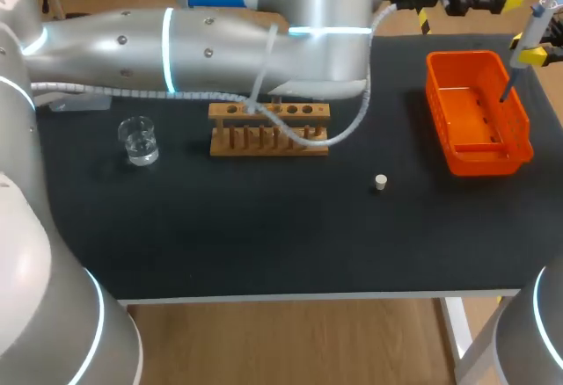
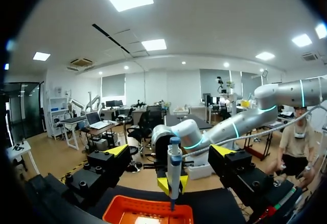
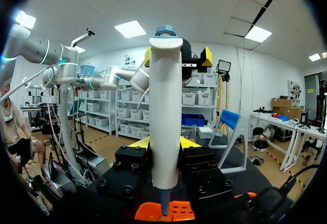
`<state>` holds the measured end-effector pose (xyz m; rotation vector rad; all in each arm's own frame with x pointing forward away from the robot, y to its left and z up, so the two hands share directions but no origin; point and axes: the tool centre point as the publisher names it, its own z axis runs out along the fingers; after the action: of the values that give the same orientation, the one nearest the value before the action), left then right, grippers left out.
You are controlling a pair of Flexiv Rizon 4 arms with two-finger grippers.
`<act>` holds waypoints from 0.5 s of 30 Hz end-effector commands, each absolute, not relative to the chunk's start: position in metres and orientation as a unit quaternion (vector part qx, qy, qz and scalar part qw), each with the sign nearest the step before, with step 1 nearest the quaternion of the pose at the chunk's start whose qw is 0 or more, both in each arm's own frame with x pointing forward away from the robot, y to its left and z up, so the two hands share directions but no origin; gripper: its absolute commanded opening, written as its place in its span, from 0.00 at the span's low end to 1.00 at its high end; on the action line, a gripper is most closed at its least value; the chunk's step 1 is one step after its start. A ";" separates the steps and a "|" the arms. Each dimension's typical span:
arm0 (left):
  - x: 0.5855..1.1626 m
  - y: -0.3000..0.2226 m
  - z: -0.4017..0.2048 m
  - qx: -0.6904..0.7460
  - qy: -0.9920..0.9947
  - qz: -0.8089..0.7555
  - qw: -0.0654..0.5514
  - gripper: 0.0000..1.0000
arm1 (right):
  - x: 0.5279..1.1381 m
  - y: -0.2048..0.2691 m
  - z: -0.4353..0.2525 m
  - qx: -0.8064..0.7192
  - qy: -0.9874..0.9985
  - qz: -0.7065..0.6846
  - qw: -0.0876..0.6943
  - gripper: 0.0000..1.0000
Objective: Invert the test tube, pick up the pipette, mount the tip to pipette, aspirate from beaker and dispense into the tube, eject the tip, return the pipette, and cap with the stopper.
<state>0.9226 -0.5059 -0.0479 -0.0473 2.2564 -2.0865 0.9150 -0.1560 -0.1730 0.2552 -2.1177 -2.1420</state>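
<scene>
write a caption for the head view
Right claw holds the pipette over the orange bin; beaker, wooden rack and stopper sit on the black table.

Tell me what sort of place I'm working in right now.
Most likely a wet-lab style bench set up for liquid handling. A wooden test tube rack and a glass beaker stand on a black table, and a pipette is held over an orange bin.

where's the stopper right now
In the head view the stopper lies on the table right of the middle, between the wooden rack and the orange bin.
</scene>
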 end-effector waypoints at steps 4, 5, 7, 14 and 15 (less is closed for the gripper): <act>0.912 -0.438 -0.051 0.071 0.751 -0.652 -0.070 1.00 | 0.917 -0.157 -0.172 0.086 -0.700 -0.706 0.061 0.00; 0.909 -0.432 -0.052 0.073 0.750 -0.654 -0.069 1.00 | 0.917 -0.157 -0.172 0.086 -0.700 -0.706 0.061 0.00; 0.904 -0.421 -0.057 0.069 0.749 -0.655 -0.068 1.00 | 0.917 -0.157 -0.172 0.086 -0.700 -0.706 0.061 0.00; 0.884 -0.378 -0.071 0.060 0.748 -0.659 -0.057 1.00 | 0.917 -0.157 -0.172 0.086 -0.700 -0.706 0.061 0.00; 0.881 -0.372 -0.074 0.059 0.747 -0.661 -0.054 1.00 | 0.917 -0.157 -0.172 0.086 -0.700 -0.706 0.061 0.00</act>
<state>0.8861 -0.4286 -0.0757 0.0612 2.3658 -2.0951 0.9151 -0.1560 -0.1731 0.2552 -2.1177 -2.1421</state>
